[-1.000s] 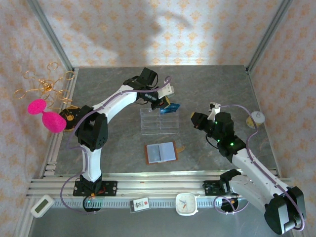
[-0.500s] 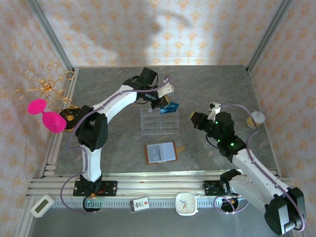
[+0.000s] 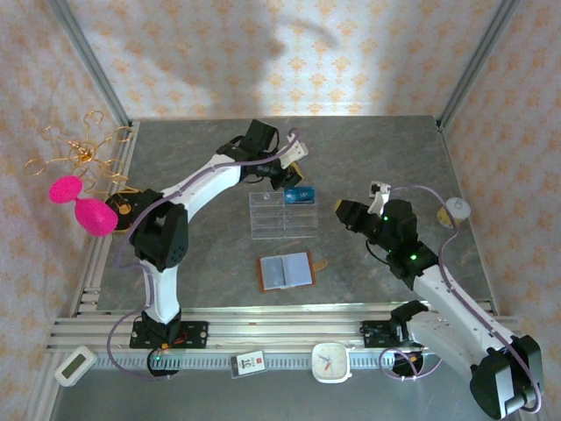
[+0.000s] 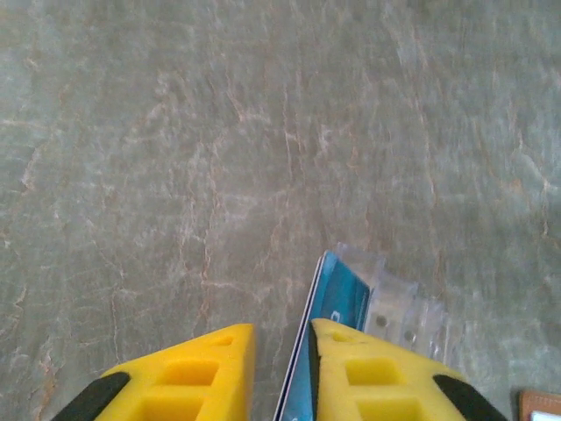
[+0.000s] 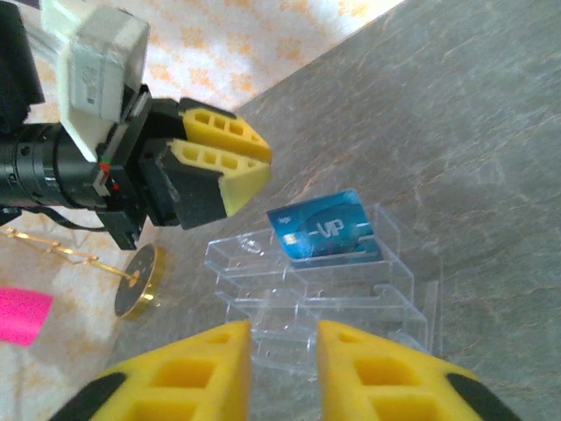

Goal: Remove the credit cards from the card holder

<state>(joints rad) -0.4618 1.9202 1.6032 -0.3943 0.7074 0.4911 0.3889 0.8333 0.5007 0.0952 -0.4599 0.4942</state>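
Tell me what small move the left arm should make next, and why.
Probably raise the left fingers away from the tray: the blue card rests in its far corner, free of them, and the wallet lies open, apart from it.

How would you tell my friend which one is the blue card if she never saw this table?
Find the grey table, then the clear plastic tray near its middle. The blue card stands up in the tray's far right pocket. It is the only bright blue thing there; the brown wallet nearby lies flat and open.
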